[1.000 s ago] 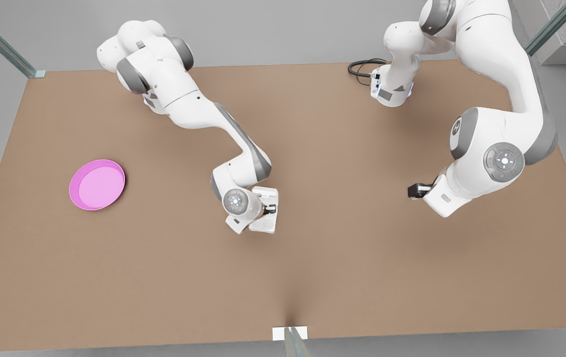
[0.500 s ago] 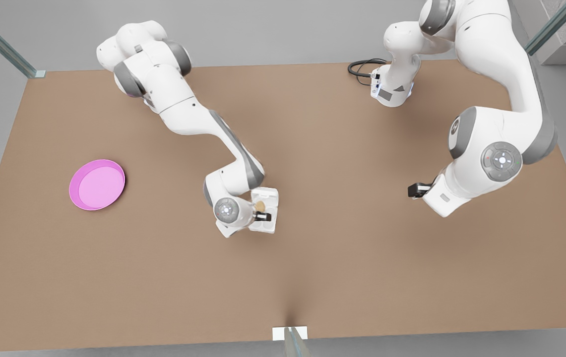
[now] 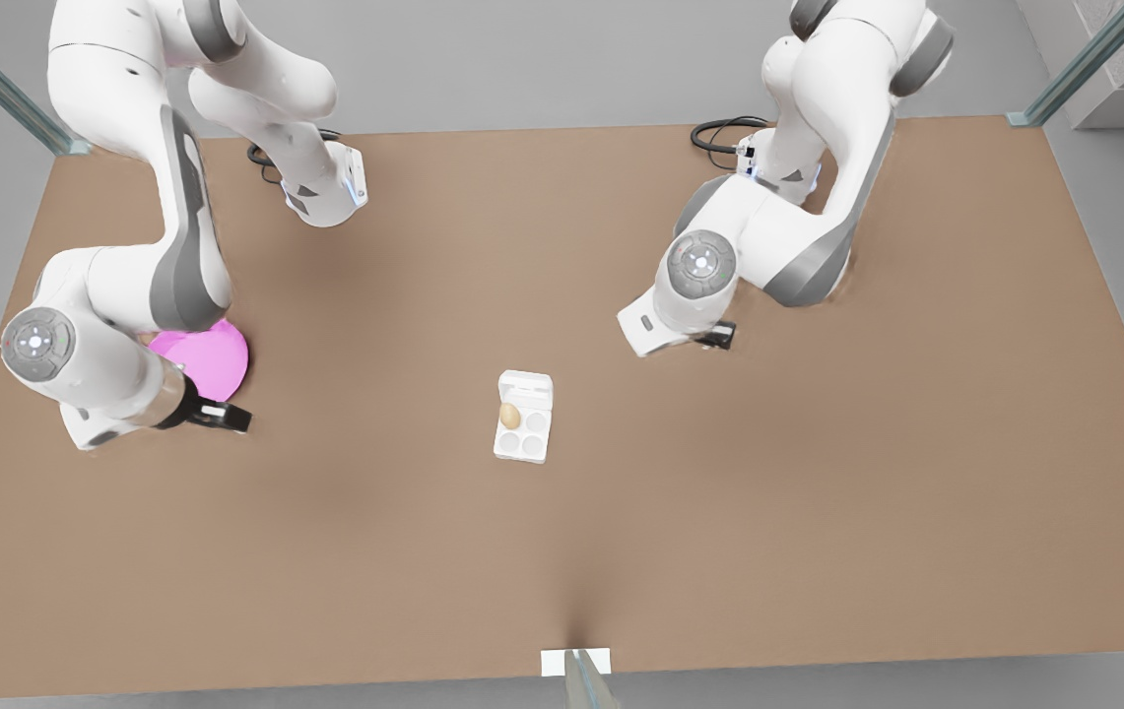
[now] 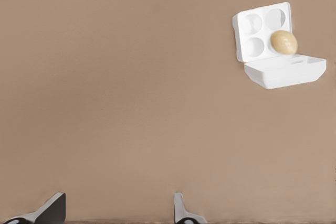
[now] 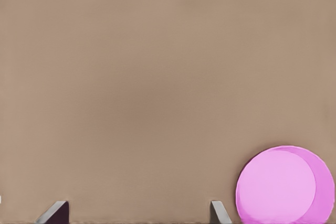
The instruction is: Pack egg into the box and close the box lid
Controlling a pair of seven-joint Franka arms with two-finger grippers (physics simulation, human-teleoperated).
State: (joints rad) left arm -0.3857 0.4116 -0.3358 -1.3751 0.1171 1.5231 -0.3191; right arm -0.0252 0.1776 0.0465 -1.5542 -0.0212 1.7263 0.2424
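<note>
The white box (image 3: 522,443) lies mid-table with its lid (image 3: 526,386) open and tilted up at the far side. The tan egg (image 3: 509,417) rests in the cup next to the lid, on the front view's left. My left gripper (image 3: 719,337) hangs open behind the box, toward the front view's right, well apart from it. Its wrist view holds the box (image 4: 252,30), the lid (image 4: 286,71), the egg (image 4: 284,42) and the empty gripper (image 4: 116,211). My right gripper (image 3: 231,418) is open and empty at the front view's left, far from the box.
A round pink dish (image 3: 212,359) sits at the front view's left, partly under the right arm, and lies beside the right gripper (image 5: 136,212) as the pink dish (image 5: 283,184). A black cable (image 3: 719,133) loops at the table's back edge.
The right gripper has let go of the egg in its cup and swung away left to the pink dish. The left arm has moved in from the right toward the box.
</note>
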